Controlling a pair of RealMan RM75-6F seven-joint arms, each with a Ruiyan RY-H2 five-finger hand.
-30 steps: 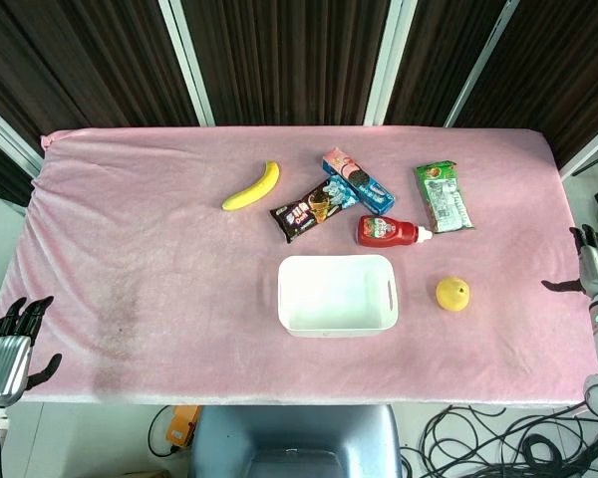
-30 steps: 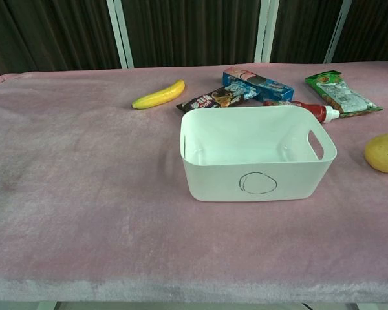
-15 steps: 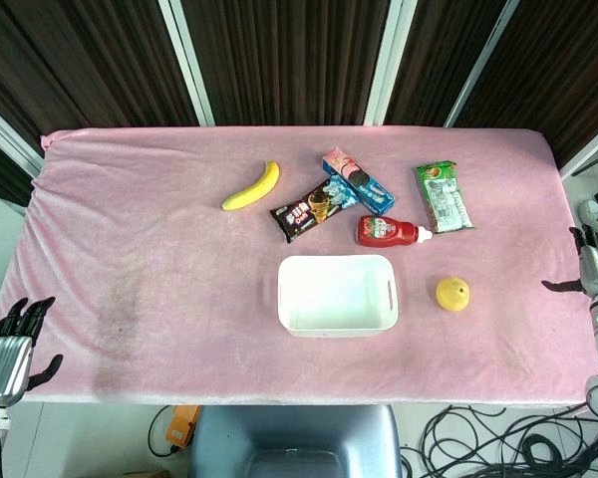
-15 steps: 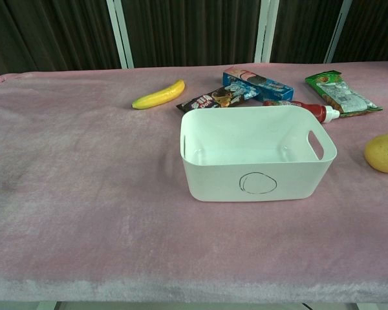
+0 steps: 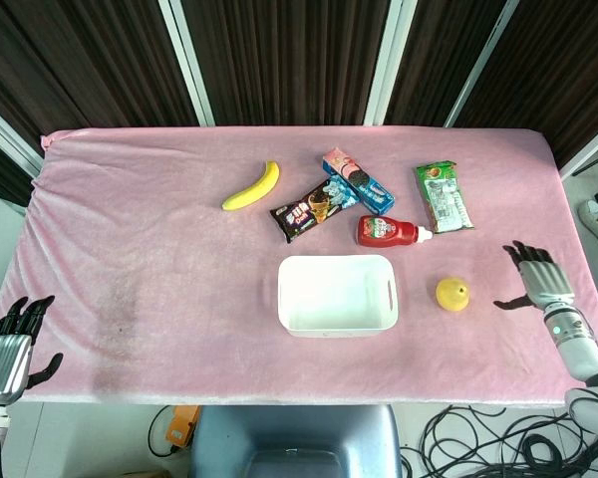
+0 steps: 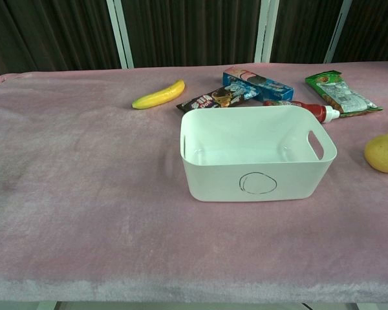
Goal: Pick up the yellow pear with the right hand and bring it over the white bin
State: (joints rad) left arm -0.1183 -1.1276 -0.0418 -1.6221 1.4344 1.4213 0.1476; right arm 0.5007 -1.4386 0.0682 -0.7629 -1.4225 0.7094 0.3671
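The yellow pear point(image 5: 452, 294) lies on the pink cloth just right of the white bin point(image 5: 337, 324); in the chest view the pear point(image 6: 383, 152) is cut by the right edge, with the bin point(image 6: 255, 179) at centre. My right hand point(image 5: 537, 282) hovers over the table's right part, right of the pear and apart from it, fingers spread and holding nothing. My left hand point(image 5: 8, 337) stays off the table's front-left corner, fingers apart, empty. Neither hand shows in the chest view.
Behind the bin lie a ketchup bottle point(image 5: 389, 232), a dark snack bar point(image 5: 313, 208), a blue biscuit box point(image 5: 358, 180) and a green packet point(image 5: 443, 196). A banana point(image 5: 252, 187) lies at back left. Cables cover the floor at the right.
My right hand has moved left from beyond the table's right edge to over the cloth, nearer the pear. The left hand and all objects have stayed put.
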